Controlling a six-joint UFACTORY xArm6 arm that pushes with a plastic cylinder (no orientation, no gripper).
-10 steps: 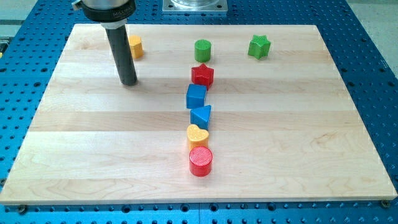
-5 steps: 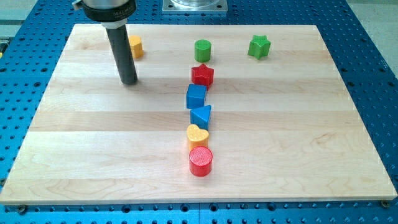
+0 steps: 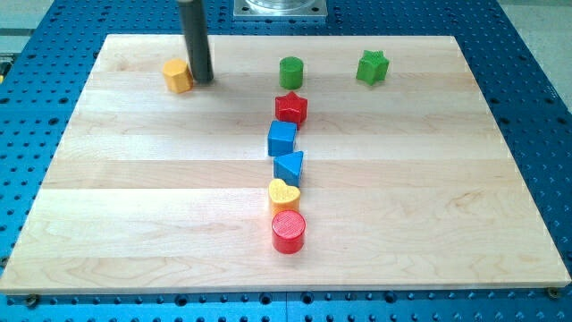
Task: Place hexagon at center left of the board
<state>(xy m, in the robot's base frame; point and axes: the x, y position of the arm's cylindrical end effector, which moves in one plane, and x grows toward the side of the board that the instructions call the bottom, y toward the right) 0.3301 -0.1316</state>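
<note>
An orange hexagon block (image 3: 178,76) lies near the board's top left. My tip (image 3: 203,80) stands just to the right of it, touching or nearly touching its right side. The dark rod rises out of the view's top. The wooden board (image 3: 107,197) fills most of the view.
A green cylinder (image 3: 291,72) and a green star (image 3: 373,67) lie along the top. Down the middle runs a column: red star (image 3: 290,108), blue cube (image 3: 281,139), blue triangle (image 3: 289,167), yellow heart (image 3: 284,194), red cylinder (image 3: 288,232).
My tip moved from below-left of the hexagon up and around to its right side. The hexagon shifted left and slightly down.
</note>
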